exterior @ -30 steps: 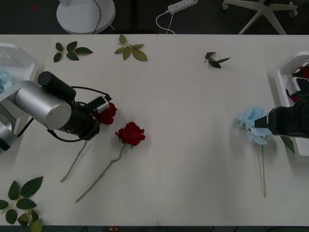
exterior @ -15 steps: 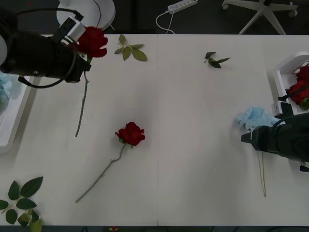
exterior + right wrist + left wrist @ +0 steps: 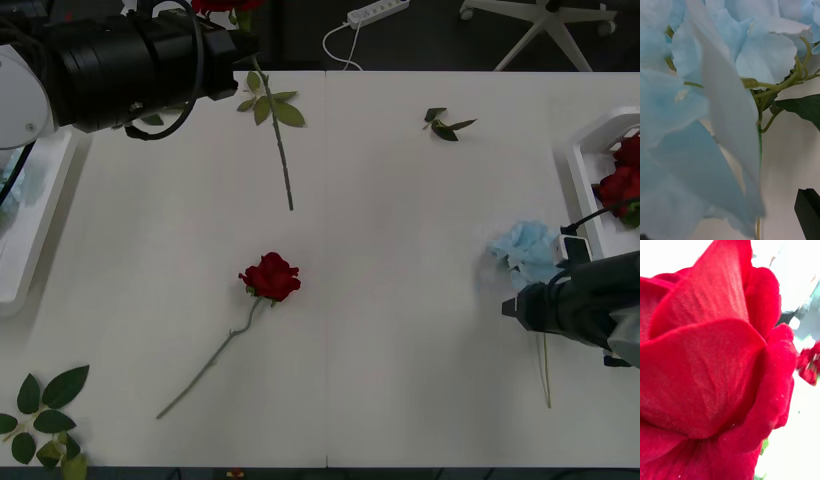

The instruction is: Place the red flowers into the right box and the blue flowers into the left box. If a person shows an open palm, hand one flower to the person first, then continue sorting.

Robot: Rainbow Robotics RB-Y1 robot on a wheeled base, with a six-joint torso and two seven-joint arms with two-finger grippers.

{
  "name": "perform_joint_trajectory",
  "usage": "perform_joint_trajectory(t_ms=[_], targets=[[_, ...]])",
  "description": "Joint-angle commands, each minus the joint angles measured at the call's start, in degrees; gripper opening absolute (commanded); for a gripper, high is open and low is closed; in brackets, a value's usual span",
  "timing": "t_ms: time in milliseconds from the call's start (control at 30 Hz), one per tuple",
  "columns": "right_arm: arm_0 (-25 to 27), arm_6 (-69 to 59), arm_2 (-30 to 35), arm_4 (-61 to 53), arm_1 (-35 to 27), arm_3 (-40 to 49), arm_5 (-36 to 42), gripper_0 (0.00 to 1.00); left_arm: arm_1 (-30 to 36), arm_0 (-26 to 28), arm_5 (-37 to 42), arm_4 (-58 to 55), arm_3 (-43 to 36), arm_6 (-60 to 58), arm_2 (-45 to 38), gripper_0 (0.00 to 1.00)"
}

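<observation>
My left gripper (image 3: pixel 238 45) is raised over the table's back left, shut on a red flower (image 3: pixel 222 5) whose stem (image 3: pixel 278 150) hangs down over the table. Its bloom (image 3: pixel 711 371) sits right against the left wrist camera. Another red flower (image 3: pixel 270 276) lies mid-table. A blue flower (image 3: pixel 526 250) lies at the right. My right gripper (image 3: pixel 510 308) is low beside the blue flower's stem, open, with one black finger (image 3: pixel 808 213) showing under the petals (image 3: pixel 715 112). The right box (image 3: pixel 582 150) holds red flowers (image 3: pixel 625 180). The left box (image 3: pixel 35 250) is partly behind my left arm.
Loose green leaf sprigs lie at the back (image 3: pixel 268 105), the back right (image 3: pixel 447 124) and the front left corner (image 3: pixel 45 410). A power strip (image 3: pixel 378 12) and a chair base (image 3: pixel 545 25) are on the floor beyond the table.
My left arm lifted a red flower off the table and swung it up, back and rightward. My right gripper drew slightly toward the front beside the blue flower, which stayed put.
</observation>
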State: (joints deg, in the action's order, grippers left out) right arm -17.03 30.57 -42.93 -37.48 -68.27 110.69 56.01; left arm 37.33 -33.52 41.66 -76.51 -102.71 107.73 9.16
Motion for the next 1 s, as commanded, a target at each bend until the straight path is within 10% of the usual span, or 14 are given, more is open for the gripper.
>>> perform_joint_trajectory(t_ms=[33, 700, 1000], targets=[[-2.3, -0.2, 0.7, 0.7, 3.2, -2.1, -0.4, 1.00, -6.6, -2.5, -3.0, 0.6, -2.5, -2.1, 0.6, 0.00], [-4.5, 3.7, 0.4, -6.4, -1.2, 0.8, -0.5, 1.00, -18.5, -2.3, -11.8, 10.6, -4.3, -2.6, 13.8, 0.00], [-3.6, 29.8, 10.3, -24.7, -7.9, 6.2, 3.8, 1.00, -18.8, -2.3, -11.7, 8.7, -4.3, -2.6, 14.0, 0.00]])
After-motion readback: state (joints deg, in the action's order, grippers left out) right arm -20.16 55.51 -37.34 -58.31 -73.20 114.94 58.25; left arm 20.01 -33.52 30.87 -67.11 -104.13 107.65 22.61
